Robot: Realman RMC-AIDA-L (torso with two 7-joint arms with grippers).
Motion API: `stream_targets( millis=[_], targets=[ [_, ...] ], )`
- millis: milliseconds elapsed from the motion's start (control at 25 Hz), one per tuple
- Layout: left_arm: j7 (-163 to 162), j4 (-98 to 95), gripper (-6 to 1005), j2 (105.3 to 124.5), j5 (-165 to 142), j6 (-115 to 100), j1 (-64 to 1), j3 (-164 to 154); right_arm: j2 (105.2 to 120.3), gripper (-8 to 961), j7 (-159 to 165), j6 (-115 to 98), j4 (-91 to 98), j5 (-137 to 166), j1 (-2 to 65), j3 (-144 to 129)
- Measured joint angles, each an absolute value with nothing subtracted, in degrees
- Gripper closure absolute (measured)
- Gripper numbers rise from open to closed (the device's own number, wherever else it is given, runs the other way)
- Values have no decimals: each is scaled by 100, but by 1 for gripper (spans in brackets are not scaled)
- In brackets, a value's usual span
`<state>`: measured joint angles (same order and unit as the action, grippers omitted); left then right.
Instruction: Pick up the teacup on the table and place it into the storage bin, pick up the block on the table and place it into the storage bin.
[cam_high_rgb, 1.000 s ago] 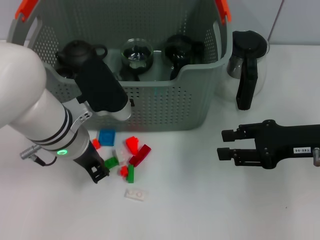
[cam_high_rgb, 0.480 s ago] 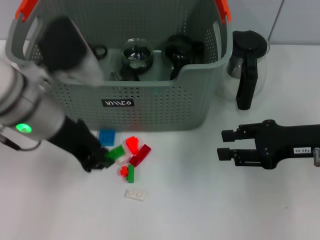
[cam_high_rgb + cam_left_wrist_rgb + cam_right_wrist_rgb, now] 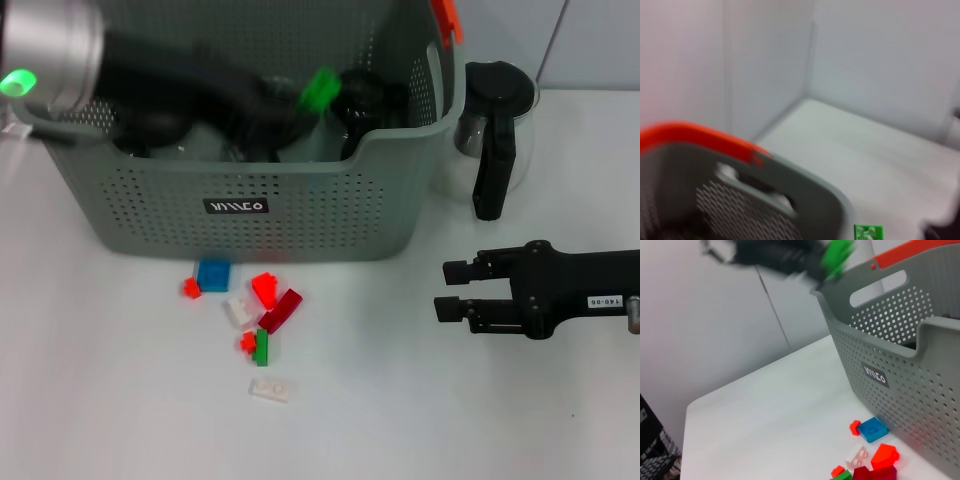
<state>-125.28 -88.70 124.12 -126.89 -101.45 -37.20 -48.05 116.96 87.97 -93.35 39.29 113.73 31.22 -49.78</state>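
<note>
The grey storage bin (image 3: 300,215) stands at the back of the table. My left gripper (image 3: 308,97) hovers over its inside, shut on a small green block (image 3: 321,87). That green block (image 3: 868,232) shows past the bin's rim (image 3: 790,175) in the left wrist view, and the right wrist view catches the green block (image 3: 837,252) above the bin's corner (image 3: 880,355). Other blocks lie on the table before the bin: blue (image 3: 212,273), red (image 3: 265,288), dark red (image 3: 281,310). The teacup is hidden. My right gripper (image 3: 450,288) rests open at the right.
A glass carafe with a black handle (image 3: 495,130) stands right of the bin. A black teapot (image 3: 365,95) sits inside the bin, partly behind my left arm. A clear flat piece (image 3: 272,388) lies nearest the table's front.
My left arm has lifted the green block from the pile on the table and swung it up over the bin. The right arm has stayed still.
</note>
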Motion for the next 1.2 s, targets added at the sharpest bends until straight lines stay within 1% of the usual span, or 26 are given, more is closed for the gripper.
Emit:
stream_targets(
  millis=[80,160,400,480,720,960,1200],
  targets=[
    [-12630,-8549,733,12386,-12760,-9585,-3945,-4854,11701,371,8793,-9335,3929,11373,3126,-4976],
    [-12710,-8019,727,12318,-12913,-8946,-4238,-4889,11705,371,8791,-9336,3929,11373,3127,-4979],
    [-12784,-6008,709,11955,-13548,-7221,-4977,-5110,11707,371,8791,-9334,3929,11361,3109,-4972],
    [-12763,-5556,703,11897,-13702,-6838,-5077,-5269,11707,371,8792,-9334,3929,11361,3122,-4972],
    [-12837,-5382,686,12016,-14353,-6194,-5061,-5791,11707,371,8801,-9333,3929,11364,3152,-4974],
    [-13145,-5205,668,12048,-15017,-6113,-5243,-5947,11702,371,8844,-9331,3929,11365,3160,-4975],
    [-13179,-5868,650,12206,-14940,-6516,-5092,-5738,11704,371,8843,-9328,3929,11364,3154,-4975]
  ],
)
